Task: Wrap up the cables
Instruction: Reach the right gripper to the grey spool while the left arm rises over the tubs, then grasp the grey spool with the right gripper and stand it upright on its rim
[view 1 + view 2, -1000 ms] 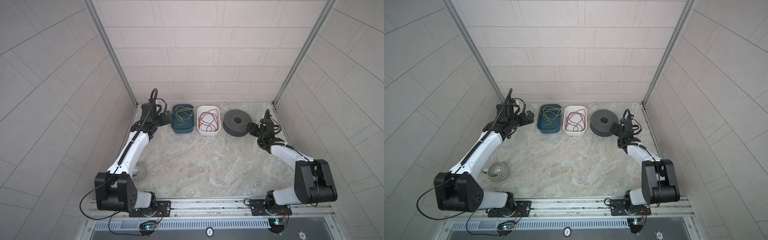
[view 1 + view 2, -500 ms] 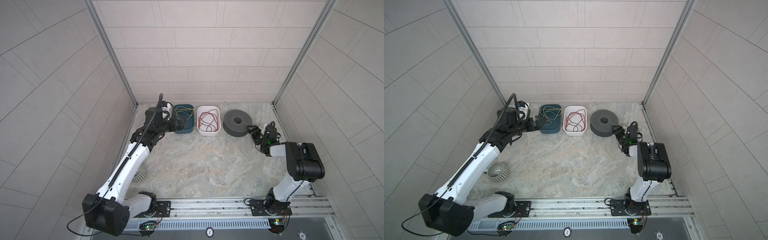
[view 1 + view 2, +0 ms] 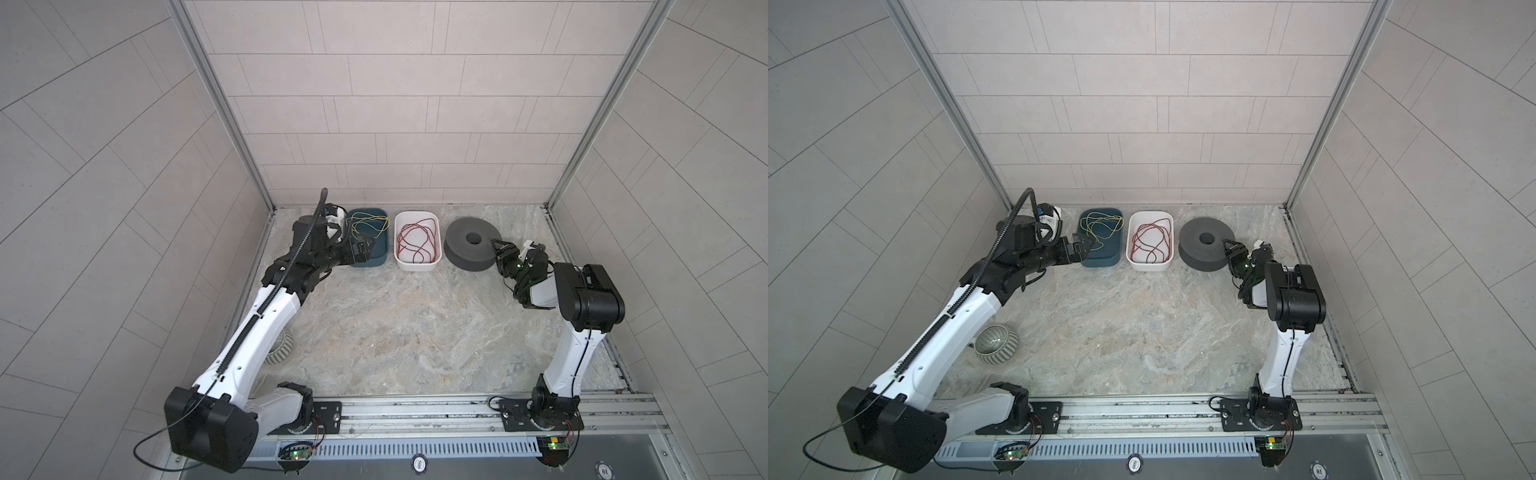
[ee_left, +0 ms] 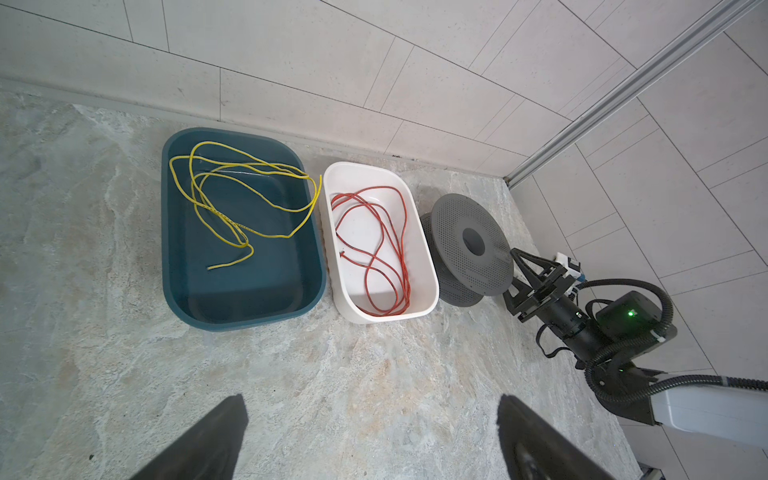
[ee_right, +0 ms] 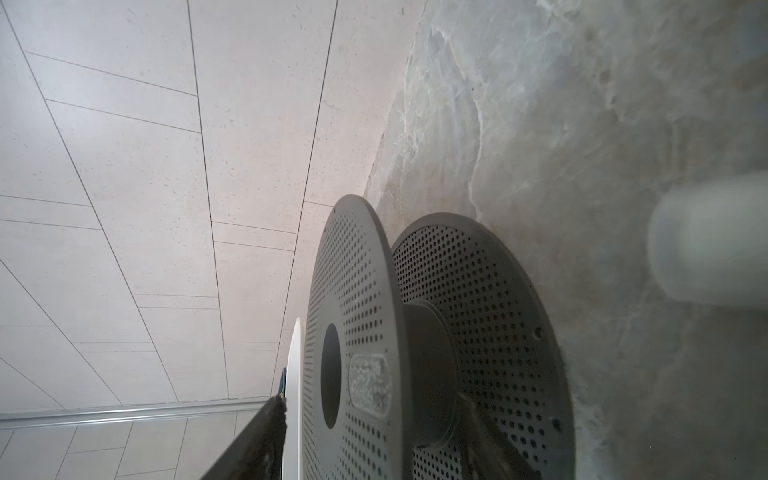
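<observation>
Marbled tabletop [image 3: 395,332], on which every place here is given relative to the white tray [image 4: 386,318] near the back wall. My left arm [image 3: 257,332] and my right arm [image 3: 582,291] reach toward that tray from opposite sides. A teal tray [image 4: 174,266] stands just beside the white tray, on my left arm's side. A grey perforated spool [image 4: 457,232] lies flat just beside the white tray, on my right arm's side, its two flanges bare. A ribbed grey bowl [image 3: 996,344] sits well apart from the white tray, near my left arm's base. My left gripper [image 4: 370,415] hovers at the teal tray's wall farthest from the white tray, fingers spread wide, holding nothing. My right gripper [image 4: 517,272] is at the spool's rim farthest from the white tray, one finger above the upper flange and one between the flanges. I cannot tell whether they press on it. The cables [image 4: 374,249], one thin red-orange wire, lie in loose loops inside the white tray. A thin yellow wire [image 4: 232,199] is looped likewise in the teal tray, with one loop reaching over its rim on the white tray's side.
</observation>
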